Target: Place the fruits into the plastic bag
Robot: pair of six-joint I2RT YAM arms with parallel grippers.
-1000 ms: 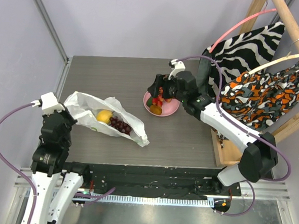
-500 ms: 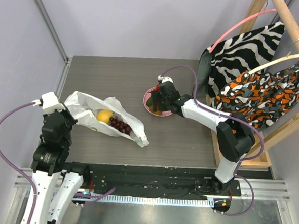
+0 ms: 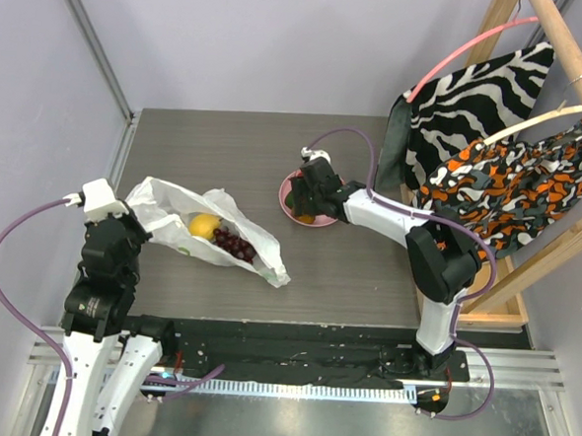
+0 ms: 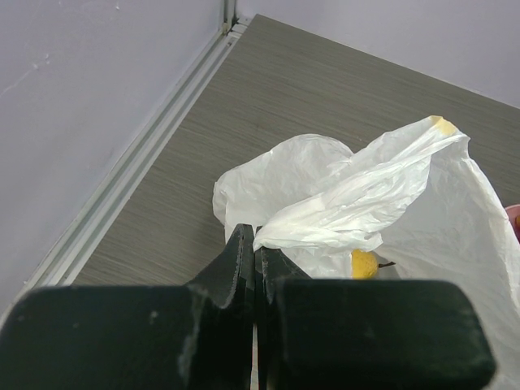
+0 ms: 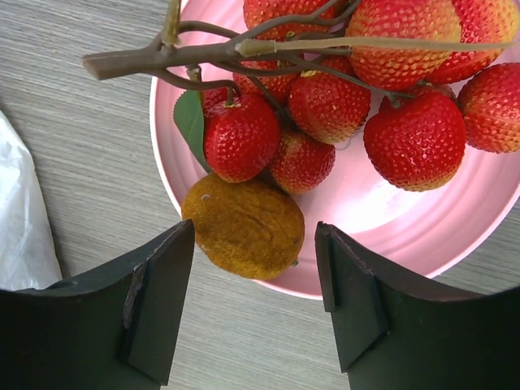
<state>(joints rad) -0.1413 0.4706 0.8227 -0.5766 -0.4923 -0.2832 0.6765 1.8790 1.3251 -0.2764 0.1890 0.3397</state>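
Lemon point(image 3: 204, 225) and grapes point(image 3: 233, 242) lie in the bag point(image 3: 158, 205); red fruits point(image 5: 325, 106) sit on the plate point(image 5: 455, 236).
My left end effector point(image 4: 253, 252) is clenched on the bag's edge; my right end effector point(image 5: 253, 236) hangs spread wide over the orange fruit point(image 5: 244, 226).

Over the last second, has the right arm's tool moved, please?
Yes. The right tool moved down and now sits over the round pink plate.

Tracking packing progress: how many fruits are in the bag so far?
2: the lemon near the middle of the bag, and the grape bunch right beside it, on its right. More may be hidden under its folds.
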